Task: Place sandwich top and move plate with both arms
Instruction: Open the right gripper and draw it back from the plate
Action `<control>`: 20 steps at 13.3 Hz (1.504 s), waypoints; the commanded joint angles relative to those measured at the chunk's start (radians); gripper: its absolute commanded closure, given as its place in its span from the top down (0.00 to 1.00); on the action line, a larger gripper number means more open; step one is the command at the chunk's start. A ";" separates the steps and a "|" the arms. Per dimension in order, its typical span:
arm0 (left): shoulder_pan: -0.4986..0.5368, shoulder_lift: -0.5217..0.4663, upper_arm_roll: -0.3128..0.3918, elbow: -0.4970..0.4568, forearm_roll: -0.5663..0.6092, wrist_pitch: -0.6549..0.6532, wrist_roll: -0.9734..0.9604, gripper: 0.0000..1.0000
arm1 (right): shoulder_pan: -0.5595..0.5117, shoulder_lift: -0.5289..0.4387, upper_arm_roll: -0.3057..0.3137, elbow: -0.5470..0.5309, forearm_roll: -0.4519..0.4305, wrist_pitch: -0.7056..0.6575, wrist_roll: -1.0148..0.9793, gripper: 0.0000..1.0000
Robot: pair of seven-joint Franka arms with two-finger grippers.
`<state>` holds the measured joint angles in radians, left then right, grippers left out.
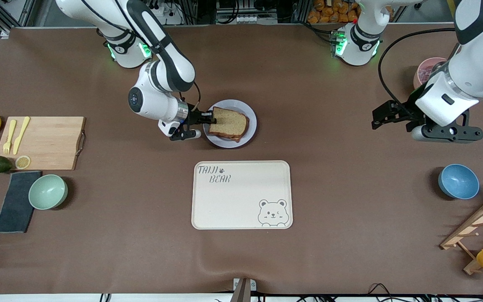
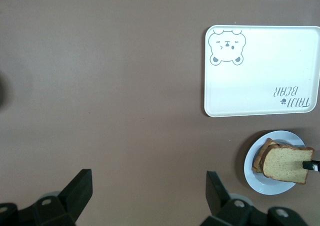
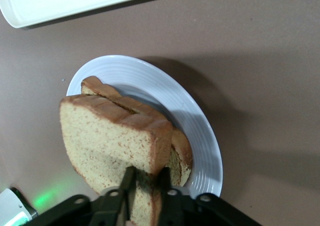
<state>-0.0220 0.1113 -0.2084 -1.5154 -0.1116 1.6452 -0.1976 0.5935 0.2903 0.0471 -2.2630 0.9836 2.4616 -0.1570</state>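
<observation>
Two fingers [image 3: 131,183] seemingly pinching sandwich top [image 3: 112,136], over plate [image 3: 195,121]

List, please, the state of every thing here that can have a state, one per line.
Sandwich top: lying on the lower slice, its edge between the right pincer's fingers.
Plate: on the table, bearing the sandwich, not lifted.
Tray: nothing on it, nearer to the front camera than the plate.
Right pincer: at the sandwich top's edge, over the plate.
Left pincer: open, holding nothing, waiting above the table.
</observation>
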 commanded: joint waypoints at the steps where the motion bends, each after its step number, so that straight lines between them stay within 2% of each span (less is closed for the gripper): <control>1: -0.010 0.004 -0.006 0.001 0.024 -0.008 0.012 1.00 | 0.000 -0.019 0.007 -0.018 0.032 -0.001 -0.013 1.00; 6: -0.021 0.002 -0.006 0.001 0.024 -0.047 0.007 1.00 | -0.009 -0.036 0.005 -0.004 0.030 -0.029 0.039 1.00; 10: -0.024 0.007 -0.011 0.001 0.021 -0.047 -0.006 1.00 | -0.044 -0.068 -0.038 0.039 0.004 -0.177 0.063 1.00; 12: -0.015 0.022 -0.014 0.001 0.006 -0.045 -0.006 1.00 | -0.050 -0.083 -0.082 0.063 -0.052 -0.214 0.085 1.00; 16: -0.006 0.042 -0.014 -0.011 -0.031 -0.022 -0.005 1.00 | -0.053 -0.082 -0.202 0.258 -0.319 -0.456 0.292 1.00; 19: -0.001 0.034 -0.012 -0.069 -0.056 0.025 0.014 1.00 | -0.054 -0.076 -0.300 0.341 -0.359 -0.547 0.292 1.00; 20: 0.008 0.033 -0.012 -0.092 -0.060 0.044 0.015 1.00 | -0.055 -0.076 -0.315 0.359 -0.371 -0.576 0.297 1.00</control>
<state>-0.0345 0.1620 -0.2150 -1.5578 -0.1455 1.6516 -0.1977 0.5397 0.2126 -0.2390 -1.9434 0.6471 1.9353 0.1099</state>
